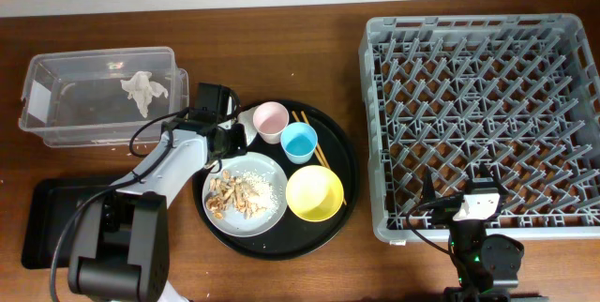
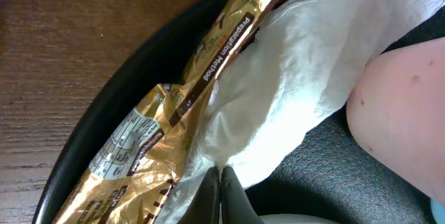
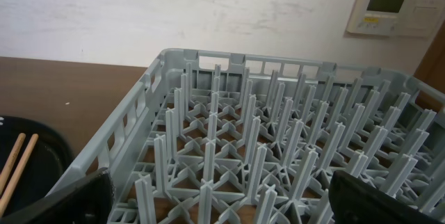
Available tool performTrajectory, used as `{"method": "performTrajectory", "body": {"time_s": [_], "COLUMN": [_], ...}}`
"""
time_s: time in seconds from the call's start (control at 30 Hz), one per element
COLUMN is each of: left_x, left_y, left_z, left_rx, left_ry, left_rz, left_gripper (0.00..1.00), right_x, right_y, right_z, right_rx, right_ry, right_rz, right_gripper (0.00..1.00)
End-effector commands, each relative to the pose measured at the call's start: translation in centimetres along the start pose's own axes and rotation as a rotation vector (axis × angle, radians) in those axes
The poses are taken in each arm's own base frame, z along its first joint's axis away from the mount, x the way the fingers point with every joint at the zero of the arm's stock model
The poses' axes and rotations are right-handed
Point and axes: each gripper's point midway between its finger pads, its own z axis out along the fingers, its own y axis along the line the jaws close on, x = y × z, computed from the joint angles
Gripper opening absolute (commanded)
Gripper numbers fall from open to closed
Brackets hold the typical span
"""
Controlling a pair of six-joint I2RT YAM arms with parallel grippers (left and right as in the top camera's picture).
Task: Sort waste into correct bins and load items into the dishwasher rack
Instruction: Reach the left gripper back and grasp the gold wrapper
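At the centre of the left-wrist view, you can read "Preparation Method" in white on the brown band of the gold foil wrapper [image 2: 146, 147]; the printed table lower on it is too small to read. This one wrapper lies on the round black tray [image 2: 327, 175], touching a crumpled white napkin [image 2: 278, 85] on its right, and the pink cup [image 2: 403, 106] fills the right edge. Your left gripper [image 2: 219, 193], at the bottom centre, has its two fingertips closed together at the napkin's lower edge; whether paper is caught between them cannot be told. In the overhead view, count two bins at the left: the clear tub [image 1: 103, 55] at upper left, its white label [image 1: 36, 100] showing no legible text, and the shallow black tray [image 1: 42, 218] at lower left. A second napkin [image 1: 141, 91] lies inside the tub, so the napkins number two. On the round tray at centre you see two cups, pink and light blue [image 1: 299, 142], one yellow bowl [image 1: 314, 192], one plate [image 1: 246, 229] carrying the food scraps [image 1: 234, 194], and two chopsticks [image 1: 322, 157] beside the blue cup. One dishwasher rack [image 1: 483, 124] fills the right of the frame, with no dish in it. Your right gripper [image 3: 222, 196] sits at the rack's lower edge with its fingers wide apart, one in each lower corner of its wrist view. A wall panel [image 3: 391, 5] at the upper right of that view has a display and lettering too small to read.
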Motion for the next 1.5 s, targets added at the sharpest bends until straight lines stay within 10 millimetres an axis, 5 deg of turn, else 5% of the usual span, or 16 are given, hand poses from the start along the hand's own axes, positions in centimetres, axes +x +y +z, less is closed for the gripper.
{"method": "performTrajectory", "body": {"time_s": [0.0,0.27,0.47,0.57,0.7,0.73,0.8,0.87,0.97,1.03,1.1,1.13,1.23,1.33,1.47], "left_x": [-0.9,-3.9,-9.5,-12.0,-14.3,-14.6,-14.7,-14.7,-14.1,-12.7,-9.6,-7.9,-3.8,-3.2,-2.5], "left_y": [-1.9,-3.4,3.3,10.4,19.2,20.7,22.3,22.1,18.6,11.1,3.8,1.7,0.5,0.7,0.6], "left_z": [-2.1,-14.9,-22.4,-25.7,-22.3,-21.4,-19.6,-19.9,-21.8,-23.6,-21.8,-20.2,-13.1,-7.2,-3.0], "left_rx": [0.093,0.202,-0.086,-0.352,-0.539,-0.560,-0.585,-0.584,-0.532,-0.300,-0.018,0.051,0.011,-0.022,-0.023], "left_ry": [-0.018,-0.311,-0.706,-0.895,-0.926,-0.931,-0.910,-0.912,-0.903,-0.848,-0.670,-0.572,-0.289,-0.171,-0.096], "left_rz": [0.008,0.029,-0.174,-0.356,-0.514,-0.538,-0.555,-0.546,-0.492,-0.340,-0.173,-0.126,-0.043,-0.026,0.062], "left_gripper": [0.01,0.01,0.01,0.01,0.01,0.17,0.75,0.97,0.99,0.99,0.99,0.97,0.76,0.73,0.71], "right_x": [0.3,0.3,0.3,0.3,0.3,0.3,0.3,0.3,0.3,0.3,0.3,0.3,0.3,0.3,0.3], "right_y": [-0.3,-0.3,-0.3,-0.3,-0.3,-0.3,-0.3,-0.3,-0.3,-0.3,-0.3,-0.3,-0.3,-0.3,-0.3], "right_z": [0.0,0.0,0.0,0.0,0.0,0.0,0.0,0.0,0.0,0.0,0.0,0.0,0.0,0.0,0.0], "right_rx": [0.015,0.015,0.015,0.015,0.015,0.015,0.015,0.015,0.015,0.015,0.015,0.015,0.015,0.015,0.015], "right_ry": [0.004,0.004,0.004,0.004,0.004,0.004,0.004,0.004,0.004,0.004,0.004,0.004,0.004,0.004,0.004], "right_rz": [0.006,0.006,0.006,0.006,0.006,0.006,0.006,0.006,0.006,0.006,0.006,0.006,0.006,0.006,0.006], "right_gripper": [0.99,0.99,0.99,0.99,0.99,0.99,0.99,0.99,0.99,0.99,0.98,0.99,0.99,0.99,0.99]}}
